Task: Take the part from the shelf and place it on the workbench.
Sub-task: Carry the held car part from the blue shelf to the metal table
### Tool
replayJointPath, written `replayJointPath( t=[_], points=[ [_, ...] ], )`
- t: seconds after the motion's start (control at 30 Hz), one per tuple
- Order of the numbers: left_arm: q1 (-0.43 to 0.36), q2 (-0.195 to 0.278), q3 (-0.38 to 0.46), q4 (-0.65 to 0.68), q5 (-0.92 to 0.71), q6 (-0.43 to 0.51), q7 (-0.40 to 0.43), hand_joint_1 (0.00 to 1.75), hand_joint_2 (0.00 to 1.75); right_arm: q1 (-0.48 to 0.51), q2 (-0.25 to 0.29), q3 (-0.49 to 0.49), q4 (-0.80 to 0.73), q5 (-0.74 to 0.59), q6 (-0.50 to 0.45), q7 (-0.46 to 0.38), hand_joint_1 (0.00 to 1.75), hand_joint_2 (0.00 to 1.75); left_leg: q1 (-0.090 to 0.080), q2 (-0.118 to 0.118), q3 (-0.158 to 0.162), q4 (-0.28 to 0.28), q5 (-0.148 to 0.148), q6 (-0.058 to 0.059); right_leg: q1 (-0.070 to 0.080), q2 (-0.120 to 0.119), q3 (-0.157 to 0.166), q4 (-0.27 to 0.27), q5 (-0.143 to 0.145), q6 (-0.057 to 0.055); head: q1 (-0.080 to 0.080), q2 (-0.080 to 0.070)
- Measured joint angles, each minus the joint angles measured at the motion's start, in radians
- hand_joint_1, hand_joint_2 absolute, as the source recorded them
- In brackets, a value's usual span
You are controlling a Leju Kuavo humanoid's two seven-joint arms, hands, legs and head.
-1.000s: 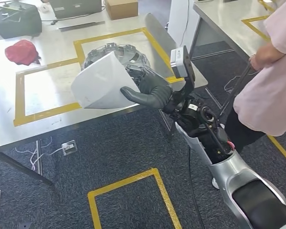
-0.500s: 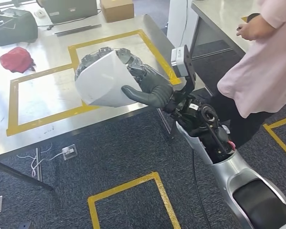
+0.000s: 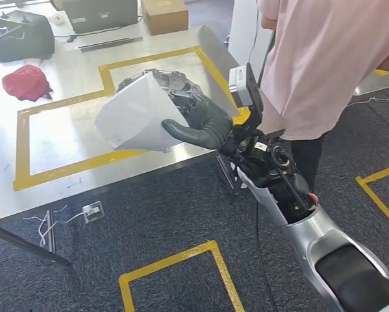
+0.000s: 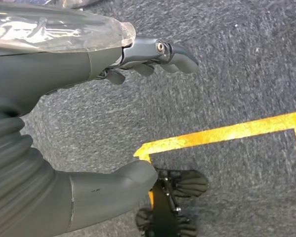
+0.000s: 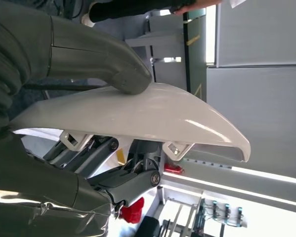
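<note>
Gripping the white part (image 3: pixel 136 117) by its near edge, the right hand (image 3: pixel 202 123) holds it tilted above the steel workbench (image 3: pixel 75 185), over the yellow tape outline (image 3: pixel 60 166); whether the part's lower corner touches the top cannot be told. In the right wrist view the thumb (image 5: pixel 101 54) presses on the smooth outer face of the part (image 5: pixel 146 116) and the darker fingers (image 5: pixel 127 185) clamp beneath. The left hand (image 4: pixel 101 113) hangs over grey carpet (image 4: pixel 243 64) with fingers apart, holding nothing (yellow floor tape (image 4: pixel 221 134) below it). A red cap (image 3: pixel 25 82) lies on the bench's far left. A person in a pink shirt (image 3: pixel 329 58) stands just beside the right arm
</note>
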Motion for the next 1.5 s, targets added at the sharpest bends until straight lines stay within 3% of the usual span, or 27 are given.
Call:
replayJointPath(
  t=[0.03, 0.07, 0.1, 0.2, 0.27, 0.37, 0.43, 0.53, 0.57, 0.6, 0.63, 0.7, 0.77, 0.87, 0.93, 1.03, 1.07, 1.1, 1.13, 1.2, 1.23, 1.3, 1.4, 1.43, 1.5],
  points=[
    [0.0, 0.0, 0.0, 0.0, 0.0, 0.0, 0.0, 0.0, 1.75, 0.002, 0.0, 0.001, 0.0, 0.0, 0.0, 0.0, 1.75, 1.75, 0.0, 0.0, 0.004, 0.0, -0.004, 0.001, -0.001, 0.0, -0.038, 0.068, -0.018, 0.002, 0.004, 0.0],
    [0.001, -0.001, 0.0, 0.0, 0.0, 0.0, 0.0, 0.0, 1.75, 0.005, 0.0, 0.002, 0.001, 0.0, 0.0, 0.0, 1.75, 1.75, -0.001, -0.001, 0.009, 0.0, -0.008, 0.002, -0.001, 0.0, -0.063, 0.103, -0.017, 0.002, 0.007, 0.0],
    [0.001, -0.001, 0.0, 0.0, 0.0, 0.0, 0.0, 0.0, 1.75, 0.007, 0.0, 0.002, 0.001, 0.0, 0.0, 0.0, 1.75, 1.75, -0.001, -0.002, 0.016, 0.001, -0.012, 0.001, -0.002, 0.0, -0.069, 0.096, 0.005, 0.001, 0.01, 0.0],
    [0.002, -0.002, 0.0, 0.0, 0.0, 0.0, 0.0, 0.0, 1.75, 0.004, 0.0, 0.003, 0.001, 0.0, 0.0, -0.001, 1.75, 1.75, -0.002, -0.005, 0.04, 0.0, -0.029, -0.006, 0.001, 0.0, 0.005, -0.102, 0.133, -0.012, 0.023, 0.0],
    [0.001, -0.002, 0.0, 0.0, 0.0, 0.0, 0.0, 0.0, 1.75, 0.001, 0.0, 0.003, 0.001, 0.001, 0.0, -0.003, 1.75, 1.75, -0.005, -0.005, 0.045, 0.0, -0.036, -0.015, 0.006, 0.0, 0.047, -0.194, 0.158, -0.02, 0.028, 0.0],
    [0.001, -0.002, 0.0, 0.0, 0.0, 0.0, 0.0, 0.0, 1.75, 0.0, 0.0, 0.004, 0.001, 0.002, 0.002, -0.005, 1.75, 1.75, -0.005, -0.003, 0.045, 0.001, -0.041, -0.029, 0.005, 0.002, 0.063, -0.217, 0.149, -0.03, 0.024, 0.0],
    [0.0, -0.001, 0.0, 0.0, 0.0, 0.001, 0.0, 0.0, 1.75, -0.004, 0.0, 0.004, 0.001, 0.003, 0.005, -0.007, 1.75, 1.75, -0.005, -0.002, 0.023, 0.055, -0.071, -0.039, -0.001, 0.001, 0.074, -0.228, 0.149, -0.039, 0.018, 0.0],
    [0.001, 0.0, 0.0, 0.0, -0.002, 0.002, 0.001, 0.0, 1.75, -0.006, 0.0, 0.005, 0.001, 0.003, 0.009, -0.007, 1.75, 1.75, -0.003, -0.001, -0.094, 0.26, -0.147, -0.05, -0.002, -0.001, 0.081, -0.231, 0.144, -0.049, -0.003, 0.0],
    [0.002, 0.0, 0.0, 0.0, -0.003, 0.002, 0.001, 0.0, 1.75, -0.005, 0.0, 0.006, 0.002, 0.003, 0.01, -0.007, 1.75, 1.75, -0.002, -0.001, -0.127, 0.304, -0.15, -0.053, -0.002, -0.001, 0.084, -0.231, 0.141, -0.05, -0.007, 0.0],
    [0.004, 0.0, 0.0, 0.0, -0.003, 0.002, 0.003, 0.0, 1.75, -0.005, 0.0, 0.006, 0.002, 0.003, 0.011, -0.007, 1.75, 1.75, 0.0, -0.001, -0.14, 0.308, -0.133, -0.054, -0.002, 0.0, 0.087, -0.231, 0.138, -0.05, -0.011, 0.0],
    [0.004, 0.0, 0.0, 0.0, -0.004, 0.002, 0.003, 0.0, 1.75, -0.004, 0.0, 0.006, 0.003, 0.003, 0.012, -0.008, 1.75, 1.75, 0.001, 0.0, -0.132, 0.269, -0.097, -0.054, -0.002, 0.0, 0.092, -0.231, 0.134, -0.049, -0.013, 0.0],
    [0.004, 0.002, 0.0, 0.0, -0.003, 0.002, 0.004, 0.0, 1.75, -0.006, 0.0, 0.007, 0.003, 0.003, 0.015, -0.009, 1.75, 1.75, 0.001, 0.001, -0.071, 0.119, -0.012, -0.051, 0.001, 0.001, 0.105, -0.229, 0.121, -0.043, -0.018, 0.0],
    [0.004, 0.003, 0.0, 0.0, -0.002, 0.003, 0.005, 0.0, 1.75, -0.009, 0.0, 0.008, 0.003, 0.003, 0.019, -0.01, 1.75, 1.75, -0.002, 0.002, -0.027, 0.02, 0.021, -0.042, 0.005, 0.003, 0.111, -0.227, 0.109, -0.033, -0.022, 0.0],
    [0.005, 0.002, 0.0, 0.0, 0.0, 0.003, 0.007, 0.0, 1.75, -0.012, 0.0, 0.01, 0.004, 0.003, 0.023, -0.014, 1.75, 1.75, -0.002, 0.0, -0.019, 0.006, 0.011, -0.024, 0.005, 0.002, 0.112, -0.223, 0.095, -0.018, -0.018, 0.0],
    [0.005, 0.002, 0.0, 0.0, 0.001, 0.003, 0.007, 0.0, 1.75, -0.014, 0.0, 0.01, 0.005, 0.003, 0.023, -0.016, 1.75, 1.75, 0.0, 0.0, -0.012, 0.004, 0.007, -0.013, 0.002, 0.0, 0.09, -0.171, 0.063, -0.007, -0.012, 0.0],
    [0.005, 0.003, 0.0, 0.0, 0.002, 0.003, 0.007, 0.0, 1.75, -0.016, 0.0, 0.011, 0.008, 0.003, 0.026, -0.019, 1.75, 1.75, 0.001, 0.0, -0.001, 0.004, -0.003, -0.003, -0.001, -0.001, -0.019, 0.045, -0.023, 0.003, 0.004, 0.0],
    [0.006, 0.002, 0.0, 0.0, 0.002, 0.003, 0.007, 0.0, 1.75, -0.015, 0.0, 0.012, 0.01, 0.003, 0.028, -0.02, 1.75, 1.75, 0.001, 0.0, 0.005, 0.004, -0.008, -0.002, -0.002, -0.001, -0.051, 0.096, -0.031, 0.004, 0.007, 0.0],
    [0.006, 0.002, 0.0, 0.0, 0.002, 0.003, 0.008, 0.0, 1.75, -0.015, 0.0, 0.013, 0.013, 0.003, 0.029, -0.021, 1.75, 1.75, 0.001, -0.001, 0.012, 0.004, -0.013, -0.003, -0.003, -0.001, -0.066, 0.107, -0.016, 0.004, 0.01, 0.0],
    [0.007, 0.001, 0.0, 0.0, 0.002, 0.003, 0.009, 0.0, 1.75, -0.016, 0.0, 0.013, 0.015, 0.004, 0.029, -0.023, 1.75, 1.75, 0.002, -0.003, 0.02, 0.004, -0.019, -0.004, -0.004, -0.001, -0.058, 0.073, 0.02, 0.002, 0.014, 0.0],
    [0.009, 0.0, 0.0, 0.0, 0.002, 0.003, 0.011, 0.0, 1.75, -0.018, 0.0, 0.014, 0.019, 0.006, 0.03, -0.025, 1.75, 1.75, 0.002, -0.005, 0.039, 0.004, -0.032, -0.01, -0.004, -0.001, -0.005, -0.071, 0.114, -0.005, 0.024, 0.0],
    [0.009, -0.001, 0.0, 0.0, 0.002, 0.003, 0.011, 0.0, 1.75, -0.021, 0.0, 0.014, 0.02, 0.007, 0.03, -0.026, 1.75, 1.75, 0.0, -0.006, 0.043, 0.005, -0.036, -0.014, -0.002, 0.0, 0.022, -0.135, 0.144, -0.009, 0.027, 0.0],
    [0.009, -0.002, 0.0, 0.0, 0.003, 0.003, 0.011, 0.0, 1.75, -0.026, 0.001, 0.016, 0.023, 0.007, 0.03, -0.026, 1.75, 1.75, -0.002, -0.006, 0.041, 0.005, -0.04, -0.023, 0.003, 0.001, 0.047, -0.195, 0.153, -0.015, 0.027, 0.0],
    [0.009, -0.002, 0.0, 0.0, 0.003, 0.003, 0.012, 0.0, 1.75, -0.029, 0.004, 0.018, 0.025, 0.007, 0.03, -0.026, 1.75, 1.75, -0.001, -0.004, 0.035, 0.013, -0.048, -0.039, 0.001, 0.002, 0.057, -0.215, 0.149, -0.027, 0.023, 0.0],
    [0.009, -0.001, 0.0, 0.0, 0.003, 0.003, 0.011, 0.0, 1.75, -0.031, 0.005, 0.018, 0.026, 0.007, 0.03, -0.026, 1.75, 1.75, 0.0, -0.003, 0.021, 0.043, -0.063, -0.044, -0.002, 0.001, 0.062, -0.221, 0.149, -0.032, 0.02, 0.0],
    [0.008, 0.0, 0.0, 0.0, 0.003, 0.003, 0.011, 0.0, 1.75, -0.035, 0.008, 0.02, 0.027, 0.006, 0.031, -0.027, 1.75, 1.75, 0.0, -0.001, -0.044, 0.165, -0.114, -0.052, -0.002, 0.0, 0.069, -0.225, 0.146, -0.041, 0.007, 0.0]
  ],
)
